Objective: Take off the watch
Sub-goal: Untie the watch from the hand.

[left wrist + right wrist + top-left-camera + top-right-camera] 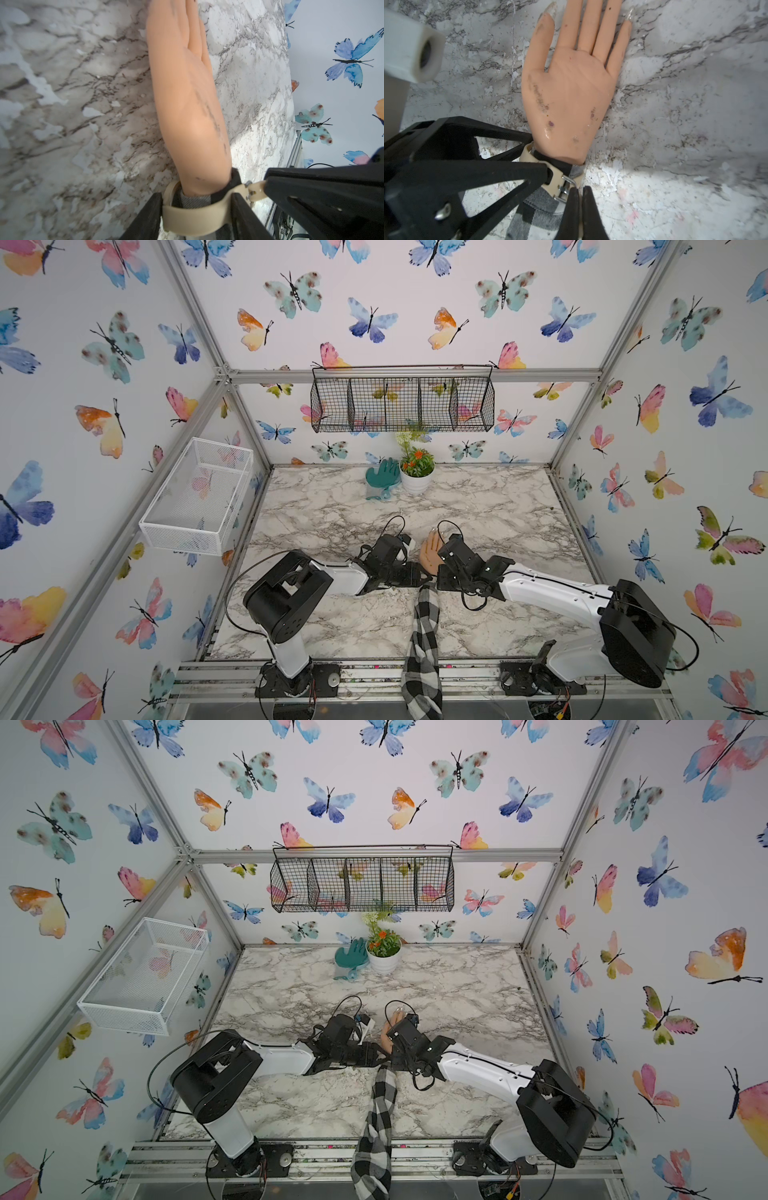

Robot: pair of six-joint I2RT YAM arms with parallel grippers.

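A mannequin hand (571, 93) lies palm up on the marble table, its wrist in a black-and-white checked sleeve (424, 639). The watch (193, 216) is wrapped round that wrist by its pale beige strap, and its metal buckle (566, 187) faces up. My left gripper (194, 200) is half open across the wrist, one black finger on each side of the strap. My right gripper (580, 192) is shut on the strap's free end beside the buckle. In both top views the two grippers meet over the wrist and hide the watch.
A green glove (382, 481) and a white flower pot (417, 479) stand at the back of the table. A white mesh basket (199, 493) hangs on the left wall and a black wire basket (403, 404) on the back wall. The sleeve trails over the front edge.
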